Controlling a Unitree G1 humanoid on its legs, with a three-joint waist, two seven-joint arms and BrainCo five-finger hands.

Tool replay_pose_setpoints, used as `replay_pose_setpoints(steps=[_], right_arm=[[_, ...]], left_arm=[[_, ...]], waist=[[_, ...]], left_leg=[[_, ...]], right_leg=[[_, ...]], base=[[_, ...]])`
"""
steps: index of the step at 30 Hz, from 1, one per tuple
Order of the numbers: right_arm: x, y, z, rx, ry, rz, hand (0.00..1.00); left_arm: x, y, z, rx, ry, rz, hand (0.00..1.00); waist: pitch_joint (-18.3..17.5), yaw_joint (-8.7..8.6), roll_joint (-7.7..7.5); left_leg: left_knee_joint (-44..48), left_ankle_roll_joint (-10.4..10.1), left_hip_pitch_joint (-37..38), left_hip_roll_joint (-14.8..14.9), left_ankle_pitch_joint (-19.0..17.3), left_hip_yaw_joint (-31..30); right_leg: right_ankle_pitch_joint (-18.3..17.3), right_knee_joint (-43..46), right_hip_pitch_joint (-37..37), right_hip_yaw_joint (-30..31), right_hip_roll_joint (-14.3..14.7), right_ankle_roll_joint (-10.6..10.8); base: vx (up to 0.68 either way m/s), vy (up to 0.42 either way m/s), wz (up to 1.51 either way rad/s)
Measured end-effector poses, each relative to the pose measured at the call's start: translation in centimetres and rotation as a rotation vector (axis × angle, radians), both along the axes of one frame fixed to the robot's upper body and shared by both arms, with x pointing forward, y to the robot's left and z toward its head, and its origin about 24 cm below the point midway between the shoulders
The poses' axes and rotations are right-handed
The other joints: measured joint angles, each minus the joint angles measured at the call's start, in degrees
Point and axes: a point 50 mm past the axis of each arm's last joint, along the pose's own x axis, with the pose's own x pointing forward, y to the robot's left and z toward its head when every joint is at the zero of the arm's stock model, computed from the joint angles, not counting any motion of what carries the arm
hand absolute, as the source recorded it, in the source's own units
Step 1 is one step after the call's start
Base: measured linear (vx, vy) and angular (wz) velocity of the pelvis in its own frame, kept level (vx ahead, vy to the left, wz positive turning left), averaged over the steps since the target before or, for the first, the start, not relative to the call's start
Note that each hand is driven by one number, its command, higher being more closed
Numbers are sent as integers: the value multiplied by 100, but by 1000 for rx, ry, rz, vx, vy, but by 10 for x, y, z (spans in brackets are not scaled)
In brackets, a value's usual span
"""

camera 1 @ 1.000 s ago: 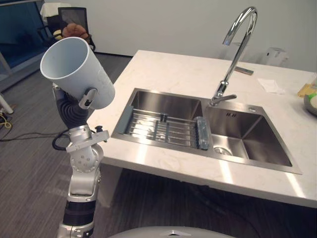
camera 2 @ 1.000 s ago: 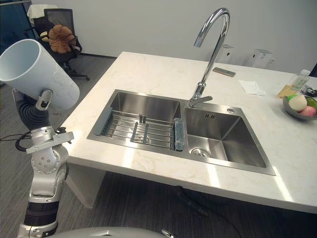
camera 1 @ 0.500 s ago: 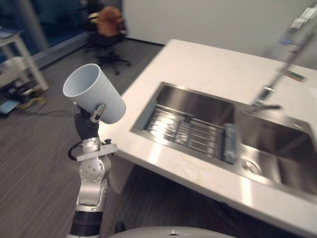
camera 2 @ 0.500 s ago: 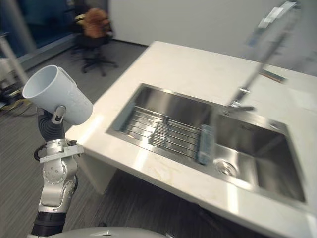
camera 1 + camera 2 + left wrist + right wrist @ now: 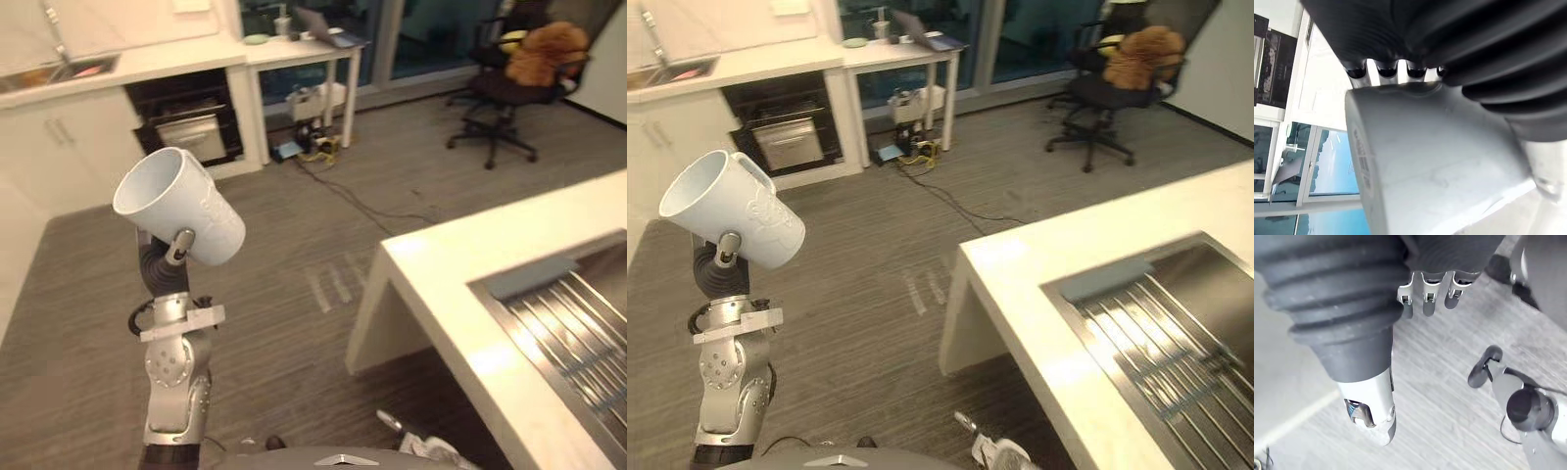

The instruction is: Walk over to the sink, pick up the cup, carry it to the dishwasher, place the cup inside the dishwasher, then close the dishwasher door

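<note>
A white cup (image 5: 181, 211) is tilted with its mouth up and to the left, raised at the left of the eye views. My left hand (image 5: 159, 269) is shut on it from below, thumb against its side. In the left wrist view the cup (image 5: 1435, 161) lies against the fingers (image 5: 1383, 71). Far off at the upper left, a dark built-in appliance (image 5: 186, 122) sits under a white counter. The sink (image 5: 578, 313) with its wire rack lies in the white island counter (image 5: 451, 264) at the right. My right hand (image 5: 1425, 296) hangs over the grey floor with relaxed fingers, holding nothing.
A white desk (image 5: 304, 44) stands beside the appliance, with boxes and cables (image 5: 313, 142) on the floor under it. An office chair (image 5: 500, 98) carrying a brown teddy bear (image 5: 549, 49) stands at the back right. Grey plank floor stretches between the island and the far counter.
The camera has swung left: the sink and tap slid out to the right, and the floor, desk and far appliance came into view. The cup stays in my left hand.
</note>
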Motion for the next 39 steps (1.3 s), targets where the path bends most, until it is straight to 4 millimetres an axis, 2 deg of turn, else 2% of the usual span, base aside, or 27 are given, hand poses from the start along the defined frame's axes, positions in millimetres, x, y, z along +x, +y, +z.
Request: replay_pose_setpoints(steps=[1,2,5,6,7,8,10,12,14,16,17,18,19,21,24,25,27,28,29,30,31,33,34,35,36,37,39], right_arm=[[6,4,2,1,-17,-1,0],[4,10,1,16,-23,-12,0],[1,20,0,37,-30,-26,0],[2,18,0,34,-36,-33,0],[3,15,2,26,-54,-41,0],[3,13,4,15,-81,-49,0],[1,9,8,9,-111,-60,0],[-13,7,5,14,-84,-79,0],[-22,9,3,23,-72,-87,0],[-31,14,1,51,-68,-89,0],[-33,17,0,61,-64,-92,0],[-35,21,0,74,-65,-96,0],[-29,12,3,53,-85,-81,0],[-24,9,5,54,-91,-59,0],[-23,13,4,72,-79,-21,0],[-21,16,4,81,-77,-5,0],[-21,17,6,81,-88,-6,0],[-22,16,7,79,-98,-12,0],[-23,13,9,64,-99,-22,0],[-23,12,9,52,-96,-27,0],[-23,10,9,43,-95,-37,0],[-18,12,10,59,-121,-63,0],[-12,16,11,72,-139,-60,0],[-12,17,11,76,-142,-60,0],[-8,21,10,90,-149,-49,0],[-4,25,10,100,-155,-35,0],[-9,39,7,136,-145,-33,0]], left_arm=[[0,-3,6,11,-22,-19,100],[5,-10,14,32,-59,-56,100],[13,-16,19,75,-80,-92,100],[15,-15,17,73,-67,-89,100],[17,-16,12,70,-34,-89,100],[19,-22,7,70,-11,-110,100],[19,-36,3,67,3,-175,100],[21,-56,0,68,12,-263,100],[19,-67,-2,67,18,-308,100],[15,-78,-1,76,6,-372,100],[15,-79,1,80,-2,-384,100],[14,-81,3,77,-14,-394,100],[12,-83,2,52,-10,-405,100],[12,-84,4,52,-19,-415,100],[8,-88,6,55,-31,-442,100],[5,-90,7,51,-38,-457,100],[2,-97,9,44,-53,-494,100],[-1,-99,7,33,-49,-503,100],[-2,-99,5,21,-39,-510,100],[-3,-98,4,11,-35,-516,100],[-3,-97,3,1,-37,-521,100],[-4,-92,5,-8,-62,-516,100],[-6,-87,8,-16,-82,-510,100],[-8,-85,9,-18,-94,-505,100],[-10,-83,12,-17,-113,-505,100],[-12,-82,9,-9,-101,-506,100],[-14,-82,6,5,-84,-518,100]], waist=[[109,-93,40],[207,-205,62],[313,-232,-174],[320,-225,-163],[369,-248,-74],[387,-325,-14],[447,-465,77],[452,-489,87],[377,-507,-60],[296,-581,-292],[253,-580,-396],[187,-529,-519],[161,-428,-222],[109,-384,-45],[33,-432,-3],[42,-465,-55],[76,-419,-35],[98,-421,9],[150,-400,45],[155,-362,77],[153,-250,105],[140,-82,84],[120,-24,49],[104,-1,26],[90,9,28],[-3,71,8],[-179,27,-231]], left_leg=[[-35,51,69,-34,-72,-357],[-94,24,79,-69,-23,-808],[-494,22,103,-395,170,-1623],[-550,24,126,-432,186,-1752],[-623,37,226,-445,207,-2037],[-669,60,322,-450,193,-2357],[-696,133,544,-483,139,-2829],[-693,137,817,-578,30,-3216],[-564,79,1000,-731,-131,-3582],[-27,-31,1066,-951,-613,-4044],[95,-48,1066,-1017,-751,-4054],[297,-48,1059,-1059,-960,-4054],[633,-254,932,-804,-1293,-4051],[583,-251,1022,-583,-1361,-4074],[594,-315,1187,-329,-1316,-4068],[1369,-408,897,-323,-1373,-3945],[3295,-948,5,-130,-1165,-3527],[4431,-1123,-569,152,-596,-3159],[5356,-828,-1024,501,-349,-2842],[5578,-734,-1201,626,-484,-2747],[5528,-605,-1439,759,-750,-2558],[4488,-578,-1549,806,-1100,-2282],[3247,-607,-1459,687,-1077,-2291],[2470,-640,-1339,593,-957,-2348],[1395,-783,-1147,487,-463,-2563],[1121,-676,-983,316,-114,-2589],[1128,-525,-906,149,-182,-2415]], right_leg=[[-53,868,-375,987,-134,-315],[-453,972,-705,1966,225,-9],[-925,-119,-1367,3311,1009,110],[-947,-303,-1521,3547,1159,112],[-942,-579,-1854,4145,1530,108],[-875,-639,-2232,4806,1901,94],[-640,-628,-2745,5644,2288,125],[-253,-667,-3190,6055,2439,202],[122,-814,-3467,6319,2462,154],[760,-668,-3487,6842,2401,-91],[967,-629,-3437,6895,2336,-191],[777,-568,-3373,6814,2245,35],[581,-500,-3338,6579,2407,-166],[457,-483,-3310,6391,2539,-265],[130,-482,-3102,6084,2664,-459],[91,-610,-2920,5958,2641,-500],[25,-789,-2567,5719,2643,-559],[-76,-850,-2325,5521,2665,-637],[-141,-948,-2066,5374,2722,-738],[-174,-1001,-1932,5325,2742,-765],[-196,-1160,-1703,5311,2738,-758],[-207,-1399,-1461,5407,2666,-738],[-225,-1515,-1394,5587,2596,-691],[-244,-1549,-1385,5686,2543,-651],[-338,-1564,-1374,5952,2529,-486],[-397,-1580,-1307,6441,2543,-390],[-441,-1593,-1291,6908,2429,-257]], base=[[165,214,154],[137,135,170],[148,58,161],[196,35,109],[222,39,113],[265,40,121],[221,11,126],[262,-25,127],[322,-67,121],[411,-145,148],[402,-198,124],[318,-193,80],[287,-186,63],[297,-193,39],[248,-178,37],[228,-162,57],[204,-124,66],[165,-55,81],[228,-31,80],[265,-2,53],[257,46,15],[218,91,-19],[196,128,-49],[251,179,-76],[297,217,-90],[332,223,-83],[443,226,-43]])
